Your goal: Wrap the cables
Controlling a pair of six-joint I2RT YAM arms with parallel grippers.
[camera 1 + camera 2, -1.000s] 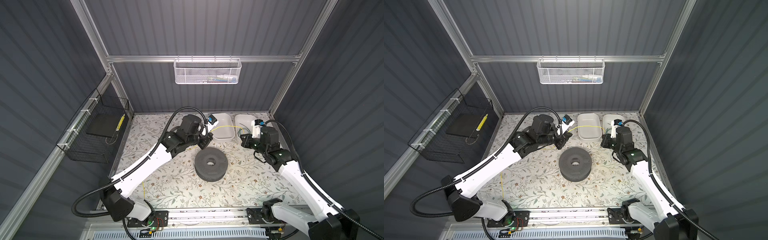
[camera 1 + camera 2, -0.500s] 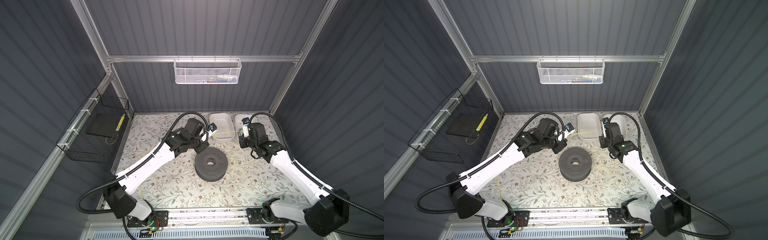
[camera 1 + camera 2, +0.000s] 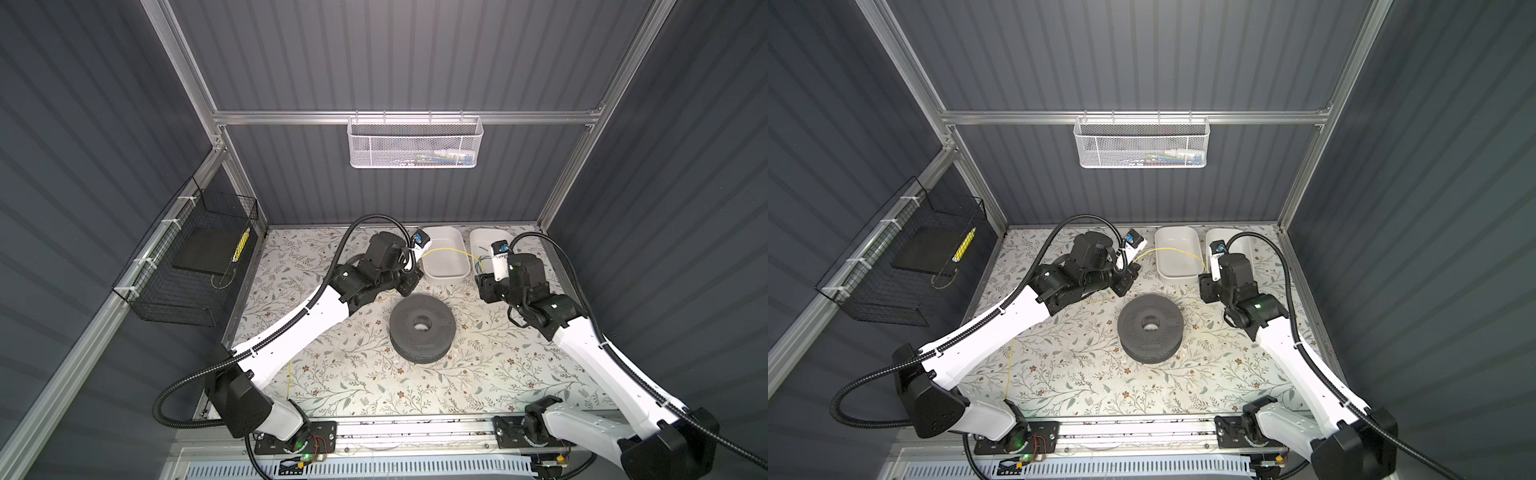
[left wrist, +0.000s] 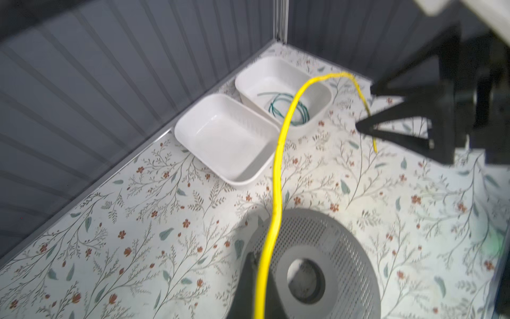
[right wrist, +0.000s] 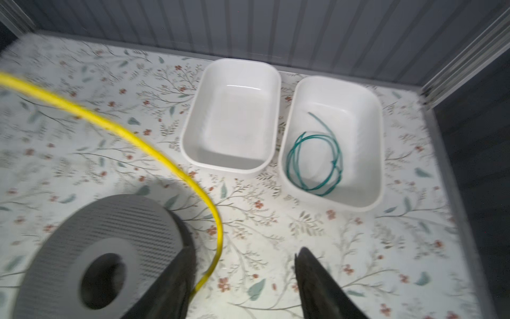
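The left gripper [image 4: 258,261] is clamping the yellow wire [image 4: 278,154], jaws together on it. From there the wire is arching over the empty white tray [image 3: 440,279] to the right gripper [image 5: 245,251], whose jaws are standing apart with the free end hanging between them unclamped. No yellow loop is showing, and no wire is showing on the grey spool [image 3: 422,328]. A green coil [image 5: 311,165] is lying in the neighbouring tray [image 5: 331,80]. Wrapping appears barely begun.
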